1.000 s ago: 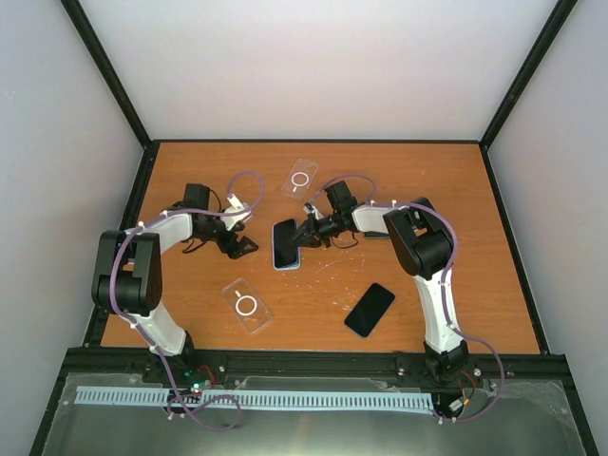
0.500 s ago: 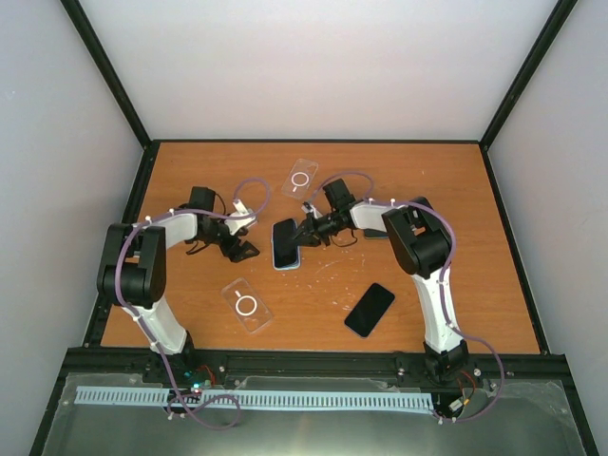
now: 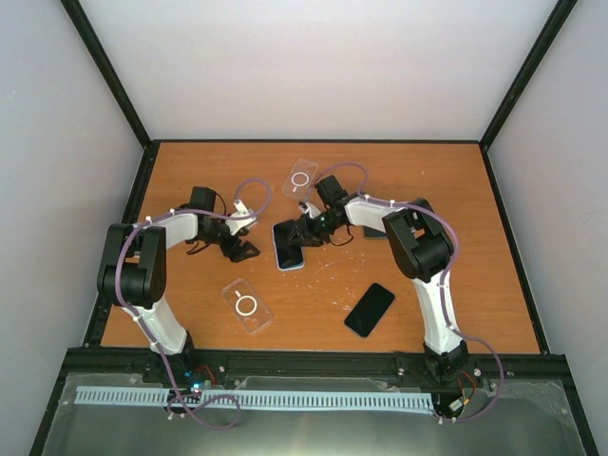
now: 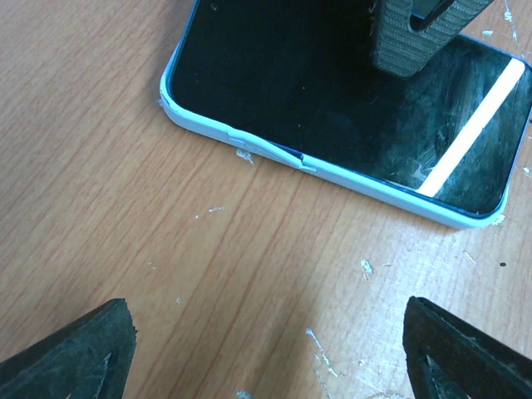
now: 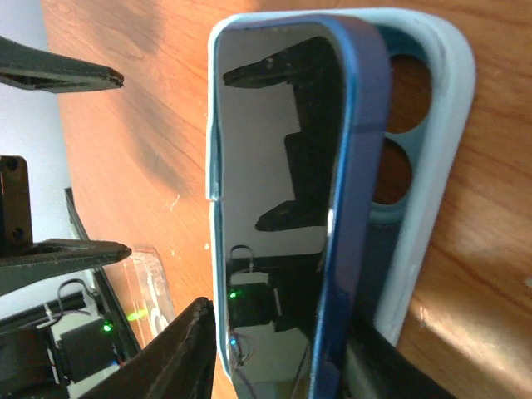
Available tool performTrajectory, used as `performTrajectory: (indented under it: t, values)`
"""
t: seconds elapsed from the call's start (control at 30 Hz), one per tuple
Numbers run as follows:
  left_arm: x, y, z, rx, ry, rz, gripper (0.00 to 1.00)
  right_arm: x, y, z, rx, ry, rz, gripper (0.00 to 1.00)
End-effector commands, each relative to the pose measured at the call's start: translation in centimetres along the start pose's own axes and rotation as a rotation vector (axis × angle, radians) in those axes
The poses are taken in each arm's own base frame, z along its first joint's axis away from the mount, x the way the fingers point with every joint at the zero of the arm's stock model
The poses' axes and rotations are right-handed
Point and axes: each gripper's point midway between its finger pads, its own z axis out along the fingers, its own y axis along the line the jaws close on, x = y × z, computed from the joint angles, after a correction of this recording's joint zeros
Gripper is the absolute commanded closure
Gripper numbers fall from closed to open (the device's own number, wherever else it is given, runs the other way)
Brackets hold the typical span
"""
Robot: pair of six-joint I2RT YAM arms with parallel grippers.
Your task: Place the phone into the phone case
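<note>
Wooden bench [image 3: 465, 256], near its middle our right gripper [image 3: 302, 235] pinches phone [image 3: 287, 245] half in blue case [image 5: 445, 150], left gripper [image 4: 266, 349] spread, empty.

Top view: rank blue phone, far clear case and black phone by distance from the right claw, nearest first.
1. blue phone: at the right claw tips, mid-table.
2. far clear case: beyond the claw, toward the back wall.
3. black phone: near edge, right side.
</note>
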Motion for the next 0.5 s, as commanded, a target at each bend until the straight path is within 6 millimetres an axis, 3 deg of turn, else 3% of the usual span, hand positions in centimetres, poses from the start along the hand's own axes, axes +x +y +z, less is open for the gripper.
performTrajectory:
  t: [0.0, 0.3, 0.47]
  values:
    - [-1.9, 0.3, -0.6, -0.016, -0.040, 0.070, 0.13, -0.5, 1.4, -1.7, 0.079, -0.034, -0.072, 0.62]
    - [-2.4, -0.1, -0.6, -0.004, -0.058, 0.084, 0.13, -1.0, 3.5, -3.6, 0.097, -0.061, -0.151, 0.53]
    - [-2.9, -0.5, -0.4, 0.010, -0.058, 0.084, 0.13, -1.1, 3.6, -4.7, 0.139, -0.089, -0.212, 0.50]
